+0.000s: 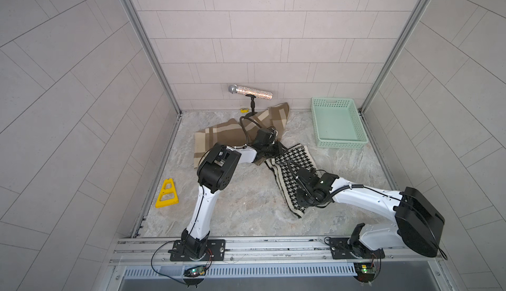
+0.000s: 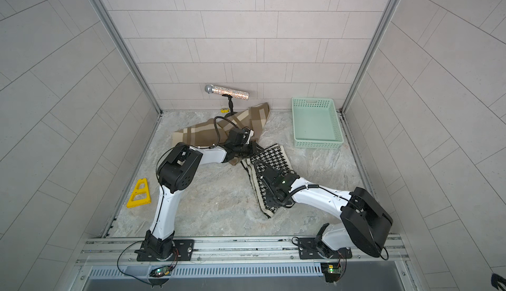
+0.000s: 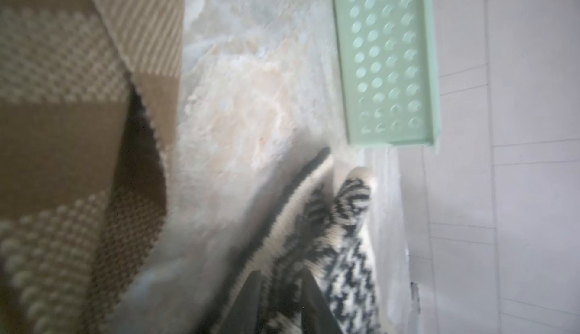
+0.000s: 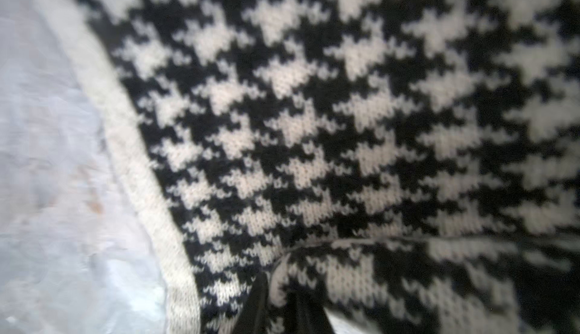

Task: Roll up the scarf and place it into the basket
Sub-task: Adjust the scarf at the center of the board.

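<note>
**Both grippers down on the scarf, basket apart**

- Far left, by the wall: yellow A-frame (image 1: pixel 167 202) flat on the marble top (image 1: pixel 246 210).
- Plaid cloth (image 1: pixel 219 136), brown and beige, rumpled. Its far corner leans at the back wall. The left arm reaches across it.
- Behind the cloth: glitter mic (image 1: pixel 253 92) lying level on a short black stand, with a small yellow bit (image 1: pixel 244 109) beside the base.
- Left gripper (image 3: pixel 279 285) sits low at the far end of the scarf (image 1: pixel 297 157). In the wrist view its fingers (image 3: pixel 251 304) stand a little apart with houndstooth knit between them (blurred, so cannot tell if they pinch it).
- The scarf is black-and-white houndstooth with a cream border. It lies on the marble, centre-right, running slantwise from the plaid cloth toward the rail, with one long edge doubled over.
- Right gripper (image 4: pixel 282 291) is on the scarf's near half. A ridge of knit rises between its fingers (image 4: pixel 260 298), and the gap is narrow. Cannot tell whether it is gripping or loose.
- Basket (image 1: pixel 342 144), mint, sits in the far right corner. The scarf's far end is near its front-left corner, not touching.
</note>
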Controlling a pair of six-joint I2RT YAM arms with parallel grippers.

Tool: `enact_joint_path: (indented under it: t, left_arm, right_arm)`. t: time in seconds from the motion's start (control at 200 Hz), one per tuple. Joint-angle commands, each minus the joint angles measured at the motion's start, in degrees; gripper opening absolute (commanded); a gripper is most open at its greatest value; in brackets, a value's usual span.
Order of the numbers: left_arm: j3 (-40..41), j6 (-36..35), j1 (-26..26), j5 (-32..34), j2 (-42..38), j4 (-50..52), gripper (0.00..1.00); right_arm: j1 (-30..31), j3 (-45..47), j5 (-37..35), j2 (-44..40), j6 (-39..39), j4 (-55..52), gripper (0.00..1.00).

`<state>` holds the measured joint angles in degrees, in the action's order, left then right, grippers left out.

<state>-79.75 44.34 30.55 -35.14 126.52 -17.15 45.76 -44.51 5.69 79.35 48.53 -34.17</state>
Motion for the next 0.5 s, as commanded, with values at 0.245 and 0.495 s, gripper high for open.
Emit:
enact_joint_path:
  t: [0.245,0.495]
  left_arm:
    - [12.21,-9.49,-2.71,10.46,-26.80,14.58,0.40]
    - [25.69,-8.22,0.62,8.47,-30.92,17.27,0.40]
  right_arm:
    - [-5.06,-5.98,-1.16,-7.37,-4.69,-4.94,0.53]
    - [-17.50,-5.35,-4.99,-13.02,-11.65,-9.04,0.55]
